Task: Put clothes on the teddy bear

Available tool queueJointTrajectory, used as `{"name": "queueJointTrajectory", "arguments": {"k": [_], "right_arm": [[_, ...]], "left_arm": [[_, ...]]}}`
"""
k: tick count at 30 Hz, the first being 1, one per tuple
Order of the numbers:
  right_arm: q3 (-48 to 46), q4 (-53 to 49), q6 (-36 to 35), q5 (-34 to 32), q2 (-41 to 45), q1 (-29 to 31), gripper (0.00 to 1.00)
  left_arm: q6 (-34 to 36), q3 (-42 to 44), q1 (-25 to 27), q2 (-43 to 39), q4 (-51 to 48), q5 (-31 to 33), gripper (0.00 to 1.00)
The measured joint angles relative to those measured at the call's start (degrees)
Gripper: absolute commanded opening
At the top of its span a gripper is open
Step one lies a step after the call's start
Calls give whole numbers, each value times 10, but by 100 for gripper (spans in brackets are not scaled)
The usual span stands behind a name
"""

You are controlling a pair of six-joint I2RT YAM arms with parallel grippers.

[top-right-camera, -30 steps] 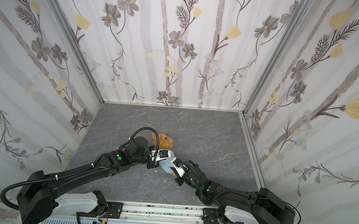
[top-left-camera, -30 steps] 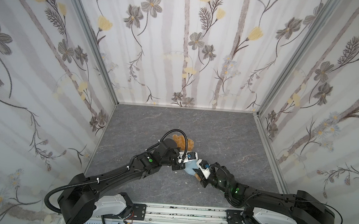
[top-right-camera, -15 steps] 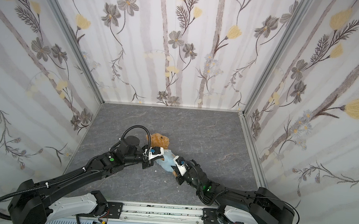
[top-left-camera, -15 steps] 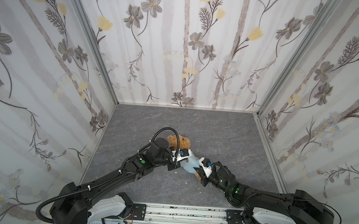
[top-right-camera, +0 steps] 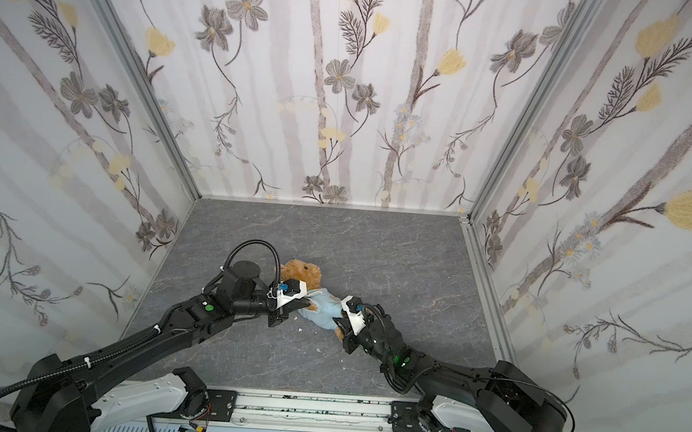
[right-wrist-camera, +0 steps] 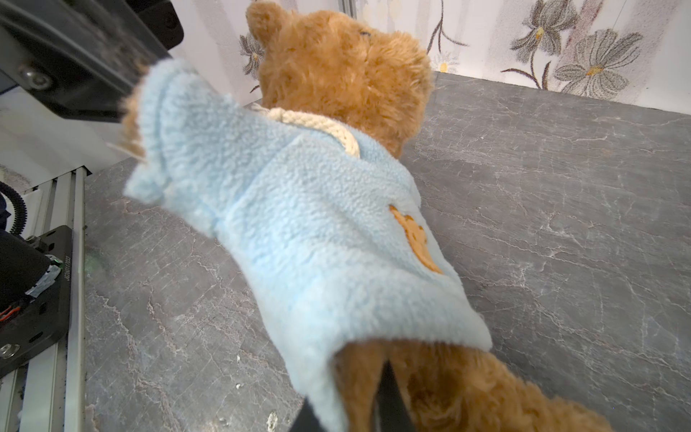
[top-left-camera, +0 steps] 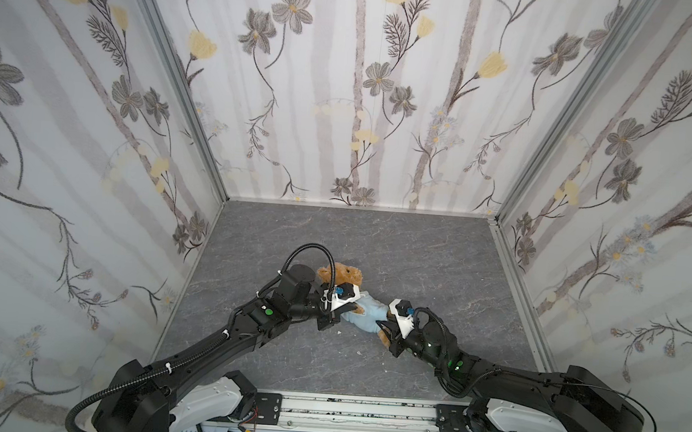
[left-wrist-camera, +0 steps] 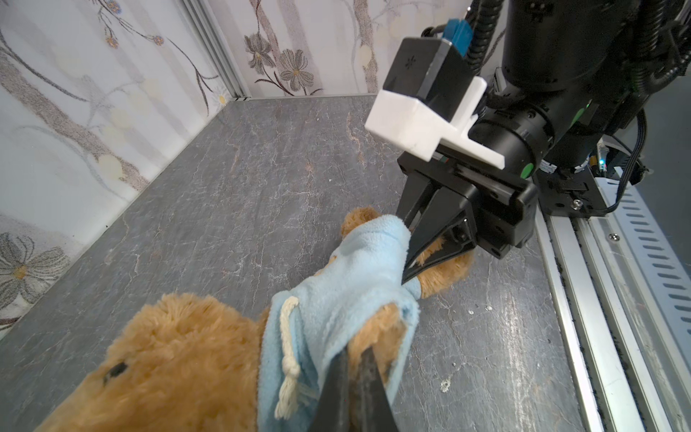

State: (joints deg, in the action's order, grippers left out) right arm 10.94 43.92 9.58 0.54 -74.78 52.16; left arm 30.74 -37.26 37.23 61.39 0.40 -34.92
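Top views both show the teddy bear (top-left-camera: 342, 273) held above the grey table (top-left-camera: 416, 263), stretched between the two pincers. Its head is just beyond the left pincer (top-left-camera: 352, 309) and its legs are at the right pincer (top-left-camera: 384, 327). Its body sits inside a light-blue top (top-left-camera: 366, 315), which spans the gap between the pincers. A second ago the pincers stood closer together with the blue fleece bunched between them. Now they are farther apart and the bear is drawn out longer, its head shifted left with the left pincer.

Left wrist view: the left pincer (left-wrist-camera: 359, 357) is clamped shut on the bear's paw where it comes out of the sleeve, with blue fleece lapping over one finger. A cream cord (left-wrist-camera: 288, 348) hangs from the neck of the top beside it. Across from it, the right pincer (left-wrist-camera: 407, 250) has its jaws nearly together, pinching the hem of the top against the fur. A brown leg shows beneath its fingers.

Right wrist view: the right pincer (right-wrist-camera: 351, 394) bites the hem, with fur between its dark fingers. Ahead of it the top covers the bear's trunk, a small tan emblem (right-wrist-camera: 415, 239) on its front, and the head lies beyond. At the far sleeve end the left pincer (right-wrist-camera: 127, 88) holds the paw.
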Motion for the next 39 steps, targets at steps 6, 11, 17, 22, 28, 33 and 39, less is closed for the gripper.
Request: {"name": "queueJointTrajectory", "arguments": {"k": [6,11,17,22,28,33,39], "right_arm": [[0,10,18,16,-9,-5,0],[0,21,36,29,-20,-15,0],[9,16,59,47,-23,-26,0],[13,1,79,68,-20,-38,0],[28,-16,95,86,-18,-45,0],[34,-44,103,65,-23,-47,0],[45,-78,111,53,-23,-47,0]], "left_arm": [[-33,17,-18,-12,22,-30,0],[-66,37,-30,-29,45,-51,0],[-104,64,-37,-37,91,-60,0],[-144,79,-37,-35,129,-68,0],[-190,77,-31,-33,153,-63,28],[-177,76,1,-77,160,5,49],[-100,36,56,-73,125,112,56]]}}
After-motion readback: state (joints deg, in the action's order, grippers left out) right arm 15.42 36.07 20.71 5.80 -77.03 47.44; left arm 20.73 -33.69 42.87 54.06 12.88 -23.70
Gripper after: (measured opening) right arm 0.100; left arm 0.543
